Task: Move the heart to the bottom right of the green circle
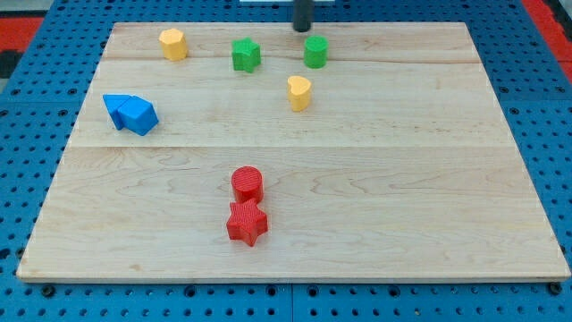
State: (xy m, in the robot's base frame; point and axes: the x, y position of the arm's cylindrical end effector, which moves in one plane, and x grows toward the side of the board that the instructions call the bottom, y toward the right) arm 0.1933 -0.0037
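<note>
The yellow heart (299, 92) lies on the wooden board (429, 179), in its upper middle. The green circle (315, 51) stands just above it and slightly to the right, a small gap apart. My tip (303, 29) is at the board's top edge, just above and left of the green circle, close to it. It is well above the heart and does not touch it.
A green star (246, 55) sits left of the green circle. A yellow hexagon (173, 43) is at the top left. Two blue blocks (130, 114) touch at the left. A red circle (248, 183) and a red star (248, 223) touch at the bottom middle.
</note>
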